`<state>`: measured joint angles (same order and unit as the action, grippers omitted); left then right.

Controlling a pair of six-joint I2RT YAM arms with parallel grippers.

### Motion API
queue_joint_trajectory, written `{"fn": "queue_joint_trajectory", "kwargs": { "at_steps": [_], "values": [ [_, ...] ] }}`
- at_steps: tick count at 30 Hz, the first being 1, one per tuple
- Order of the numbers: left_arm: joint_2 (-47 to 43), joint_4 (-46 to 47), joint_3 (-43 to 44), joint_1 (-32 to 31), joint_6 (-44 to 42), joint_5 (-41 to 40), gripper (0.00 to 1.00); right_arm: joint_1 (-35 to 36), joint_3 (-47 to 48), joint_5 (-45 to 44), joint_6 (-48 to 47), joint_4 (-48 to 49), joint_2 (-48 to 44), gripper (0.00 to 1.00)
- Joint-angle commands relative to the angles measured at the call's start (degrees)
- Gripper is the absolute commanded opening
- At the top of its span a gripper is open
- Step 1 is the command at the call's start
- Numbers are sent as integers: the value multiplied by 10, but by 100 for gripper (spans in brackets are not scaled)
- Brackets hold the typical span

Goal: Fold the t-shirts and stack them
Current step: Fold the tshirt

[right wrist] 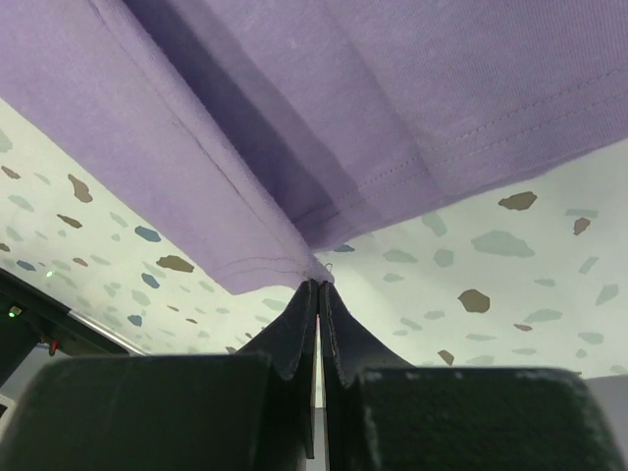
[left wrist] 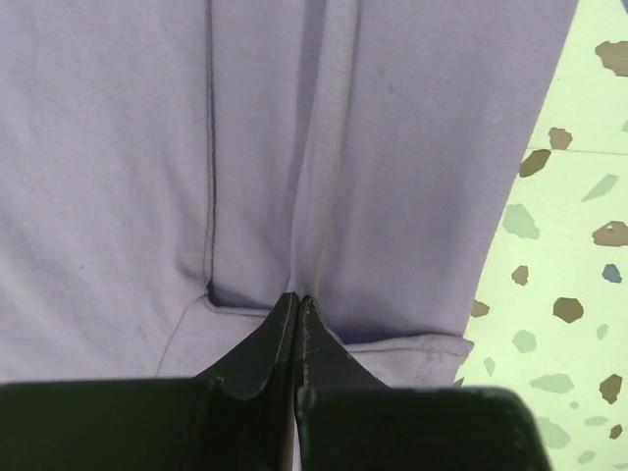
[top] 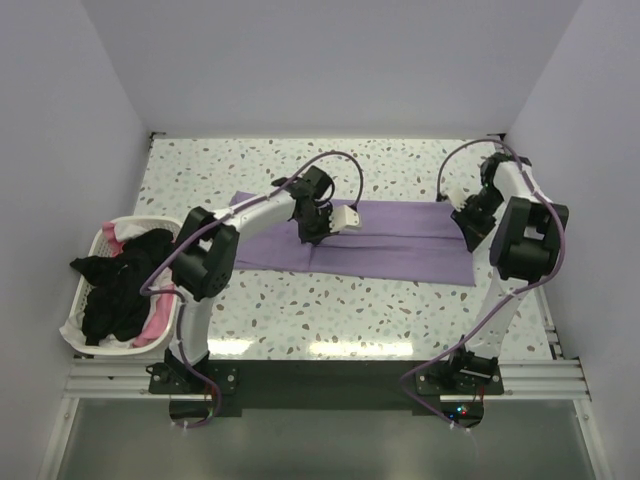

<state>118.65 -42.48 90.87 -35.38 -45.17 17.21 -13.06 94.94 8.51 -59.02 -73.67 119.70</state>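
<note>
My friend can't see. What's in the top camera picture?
Two robot arms pinch a purple t-shirt spread on a speckled table: left gripper near its middle, right gripper at its right end. A basket of clothes sits left.

Right pincer [right wrist: 316,294] clamps the shirt's [right wrist: 392,98] hemmed corner, with the cloth raised over the speckled tabletop [right wrist: 510,265].

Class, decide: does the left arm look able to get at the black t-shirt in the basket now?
Probably not yet: the left hand is shut on the purple t-shirt; the black t-shirt lies uncovered.
</note>
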Motion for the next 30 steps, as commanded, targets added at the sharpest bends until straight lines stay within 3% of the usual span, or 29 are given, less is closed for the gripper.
{"fn": "queue_joint_trajectory", "kwargs": {
  "at_steps": [1, 22, 25, 27, 29, 30],
  "values": [
    [-52, 8, -4, 5, -7, 1, 0, 3, 24, 4, -6, -18, -44, 0],
    [-4, 49, 33, 22, 19, -16, 0, 3, 86, -17, 28, 28, 38, 0],
    [-1, 49, 32, 22, 20, -24, 6, 3, 85, -20, 37, 44, 41, 7],
    [-2, 48, 31, 24, 26, -27, 23, 3, 84, -22, 46, 52, 39, 27],
    [-14, 46, 31, 26, 38, -22, 36, 3, 82, -24, 53, 55, 30, 40],
    [-21, 44, 31, 30, 44, -17, 39, 3, 81, -26, 56, 57, 25, 41]
  ]
}}
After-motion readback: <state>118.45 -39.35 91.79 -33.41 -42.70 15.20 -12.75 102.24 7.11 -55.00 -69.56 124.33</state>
